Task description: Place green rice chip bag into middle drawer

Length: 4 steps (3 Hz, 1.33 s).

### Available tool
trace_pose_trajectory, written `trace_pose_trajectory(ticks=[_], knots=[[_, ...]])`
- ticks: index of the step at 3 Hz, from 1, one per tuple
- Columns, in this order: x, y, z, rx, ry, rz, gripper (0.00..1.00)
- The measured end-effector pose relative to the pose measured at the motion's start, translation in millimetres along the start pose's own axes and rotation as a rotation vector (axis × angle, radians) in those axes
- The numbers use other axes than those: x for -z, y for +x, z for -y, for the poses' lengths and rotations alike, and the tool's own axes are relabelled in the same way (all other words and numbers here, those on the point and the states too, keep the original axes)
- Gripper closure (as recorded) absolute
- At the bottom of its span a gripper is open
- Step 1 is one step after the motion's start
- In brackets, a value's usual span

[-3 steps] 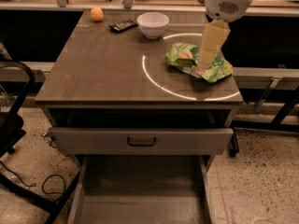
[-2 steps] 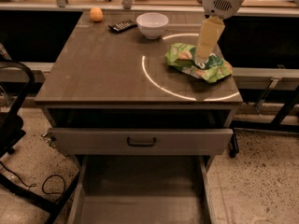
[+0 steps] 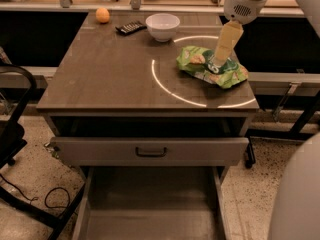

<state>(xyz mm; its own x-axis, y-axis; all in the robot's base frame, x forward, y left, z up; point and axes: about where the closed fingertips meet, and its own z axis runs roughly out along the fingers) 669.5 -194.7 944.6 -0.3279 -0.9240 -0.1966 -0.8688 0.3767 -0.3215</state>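
Observation:
The green rice chip bag (image 3: 212,68) lies crumpled on the right side of the tabletop, inside a bright ring of light. My gripper (image 3: 219,61) hangs from the white arm at the top right and points down, with its tan tip above the bag. The middle drawer (image 3: 150,209) is pulled out at the bottom of the view, and the part of its grey floor that shows is bare. It lies below and in front of a grey drawer front with a black handle (image 3: 151,152).
A white bowl (image 3: 162,26), a black remote (image 3: 131,28) and an orange (image 3: 102,15) sit along the table's far edge. A black chair (image 3: 15,129) stands to the left, with cables on the floor. White robot body (image 3: 300,194) fills the lower right.
My gripper's tip has shifted down and toward the table's far edge, above the bag. The bag stays in the same place on the table.

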Motion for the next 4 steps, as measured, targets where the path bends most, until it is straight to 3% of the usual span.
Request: trace_pose_trajectory(ticks=[2, 3, 4], knots=[[-68, -20, -5, -0.008, -0.134, 0.069, 0.00], [-106, -23, -23, -0.022, -0.221, 0.087, 0.00], [-115, -25, -25, -0.024, -0.233, 0.091, 0.14]])
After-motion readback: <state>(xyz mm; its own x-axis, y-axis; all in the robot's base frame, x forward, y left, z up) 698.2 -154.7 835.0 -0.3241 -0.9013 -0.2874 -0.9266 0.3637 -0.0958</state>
